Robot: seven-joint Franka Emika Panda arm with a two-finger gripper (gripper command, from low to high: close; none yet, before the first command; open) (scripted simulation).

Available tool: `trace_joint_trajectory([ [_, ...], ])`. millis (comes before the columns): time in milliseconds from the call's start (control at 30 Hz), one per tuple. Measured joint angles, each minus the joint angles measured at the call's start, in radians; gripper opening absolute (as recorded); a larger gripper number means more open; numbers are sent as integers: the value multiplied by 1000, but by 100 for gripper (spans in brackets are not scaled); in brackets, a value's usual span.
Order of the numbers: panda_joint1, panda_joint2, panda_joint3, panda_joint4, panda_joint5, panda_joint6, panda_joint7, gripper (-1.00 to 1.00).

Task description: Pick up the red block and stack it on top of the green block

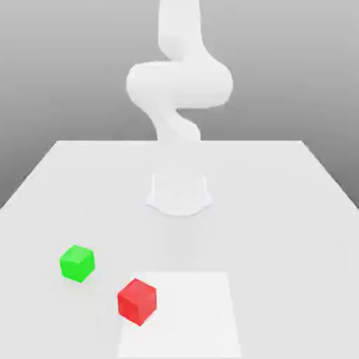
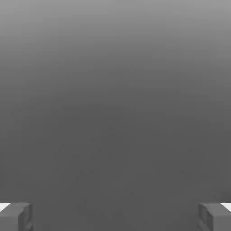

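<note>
Pale table [image 1: 280, 231] below | red block [image 1: 137, 302] sat near, left of centre, nearer and right of green block [image 1: 77, 263] | gripper [image 2: 115, 217] was wide open, empty | reach looked to be near-left, down!

The smooth white jointed arm [image 1: 180, 84] rises bent above the tabletop's far edge; its grey two-fingered tool [image 2: 115, 217] is open.
</note>
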Motion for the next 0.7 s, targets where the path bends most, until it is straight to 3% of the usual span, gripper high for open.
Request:
trace_joint_trajectory([
  [467,-121,515,6,-229,-29,271,250,0],
  [700,-156,768,-11,-335,1,408,336,0],
])
